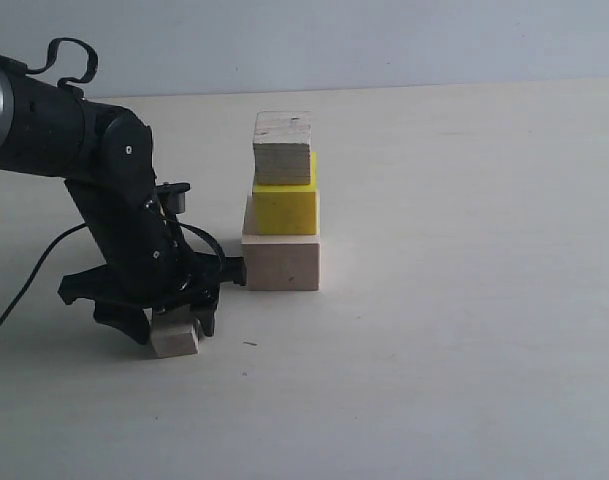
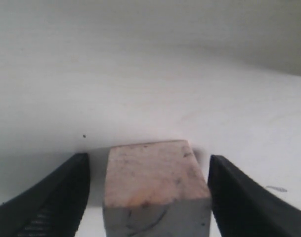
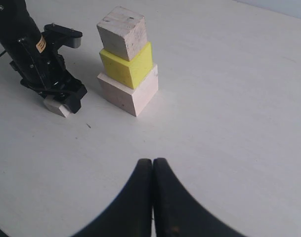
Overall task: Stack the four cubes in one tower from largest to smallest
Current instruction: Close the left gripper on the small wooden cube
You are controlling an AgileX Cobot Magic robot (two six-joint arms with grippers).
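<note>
Exterior view: three of the four cubes are seen stacked mid-desk (image 1: 464, 360). A large pale wood cube (image 1: 281, 262) is at the base, a bright yellow cube (image 1: 286, 205) is set on it, and a greyish grainy wood cube (image 1: 282, 148) is set on top, slightly turned against the yellow one. The smallest bare wood cube (image 1: 174, 337) is seen resting on the desk, near the stack's base on the left arm's side and apart from it. The black left arm (image 1: 104, 180) is lowered over that small cube, with the left jaws spread wide on either side of it. From the left wrist view, a clear gap is seen at one finger (image 2: 56, 197); the other finger (image 2: 249, 202) is just beside the cube, and contact cannot be told. The right jaws are seen pressed fully together in the right wrist view, holding nothing, well apart from the stack.
</note>
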